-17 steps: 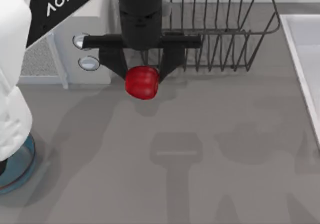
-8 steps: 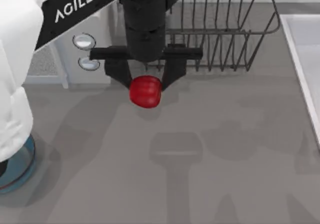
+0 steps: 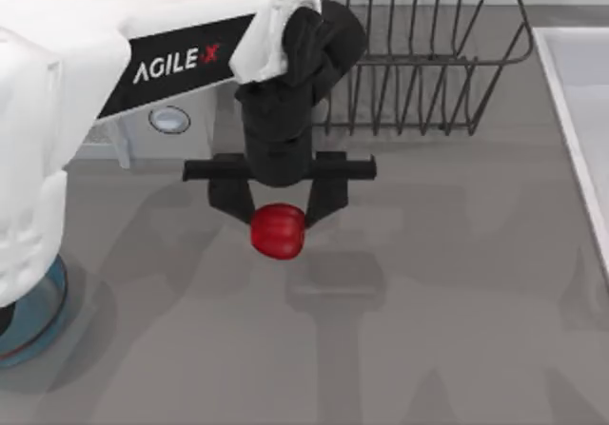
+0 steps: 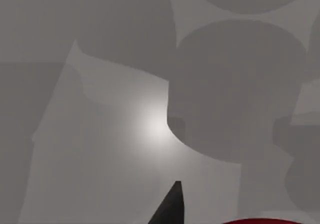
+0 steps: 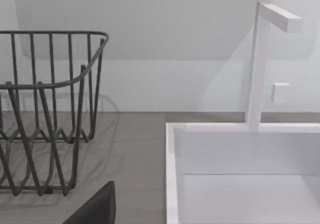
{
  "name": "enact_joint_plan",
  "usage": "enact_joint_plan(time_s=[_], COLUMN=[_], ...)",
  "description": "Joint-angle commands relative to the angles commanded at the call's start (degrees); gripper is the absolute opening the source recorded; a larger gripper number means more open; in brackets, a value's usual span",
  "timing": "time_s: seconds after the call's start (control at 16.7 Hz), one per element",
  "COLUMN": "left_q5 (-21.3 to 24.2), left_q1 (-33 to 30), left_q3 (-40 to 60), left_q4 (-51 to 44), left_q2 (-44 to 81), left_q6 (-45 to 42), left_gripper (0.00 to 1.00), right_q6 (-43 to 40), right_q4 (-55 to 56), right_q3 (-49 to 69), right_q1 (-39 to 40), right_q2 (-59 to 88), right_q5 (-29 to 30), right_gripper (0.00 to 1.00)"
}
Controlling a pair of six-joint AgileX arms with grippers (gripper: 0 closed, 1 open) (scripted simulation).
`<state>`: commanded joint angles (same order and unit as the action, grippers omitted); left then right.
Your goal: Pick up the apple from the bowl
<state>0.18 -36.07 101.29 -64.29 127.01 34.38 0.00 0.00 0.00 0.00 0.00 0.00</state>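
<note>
**Operator:** What does your left claw have hold of?

**Arm:** You can see the left gripper (image 3: pixel 278 218) above the middle of the grey table (image 3: pixel 457 330) in the top view, its two dark fingers (image 3: pixel 231 202) closed against the sides of the apple (image 3: pixel 278 231). The apple sits pinched between the tips, red and glossy, lifted clear of the tabletop, with its shadow on the table just beside it. In the left wrist view you get one dark fingertip (image 4: pixel 169 208) and a thin red sliver of the apple (image 4: pixel 260 221) at the frame's lower edge, with bare table beyond.

**Operator:** And the bowl?

**Arm:** Look to the table's left edge in the top view: a blue arc of the bowl (image 3: pixel 48 316) shows there, mostly hidden under the white body of my left arm. The apple is well apart from it, out toward the middle.

**Operator:** What lies farther back?

**Arm:** Behind the gripper you will find a dark wire dish rack (image 3: pixel 428 64), and left of it a white unit with a round knob (image 3: pixel 169 119) showing. A white sink (image 3: pixel 580 92) runs along the table's right side.

**Operator:** Your right arm?

**Arm:** Its wrist view faces the rack (image 5: pixel 45 114), the sink basin (image 5: pixel 240 154) and a white faucet (image 5: pixel 262 58) against the wall. One dark finger (image 5: pixel 97 209) shows low in that view; I cannot tell you how wide that claw stands.
</note>
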Motion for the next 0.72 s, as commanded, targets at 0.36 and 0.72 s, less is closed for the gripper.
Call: enact_joint_plan(time_s=[0.36, 0.72], left_q5=[0.00, 0.00], left_q1=[0.00, 0.00], left_q3=[-0.11, -0.11], left_q4=[0.11, 0.11], left_q2=[-0.01, -0.01], left_q6=[0.00, 0.00], left_gripper=[0.15, 0.60], right_q6=[0.00, 0.00], right_q4=[0.00, 0.00], right_q3=[0.00, 0.00], right_q1=[0.00, 0.00], right_q2=[0.00, 0.00], right_q5=[0.00, 0.00], right_gripper=[1.00, 1.00])
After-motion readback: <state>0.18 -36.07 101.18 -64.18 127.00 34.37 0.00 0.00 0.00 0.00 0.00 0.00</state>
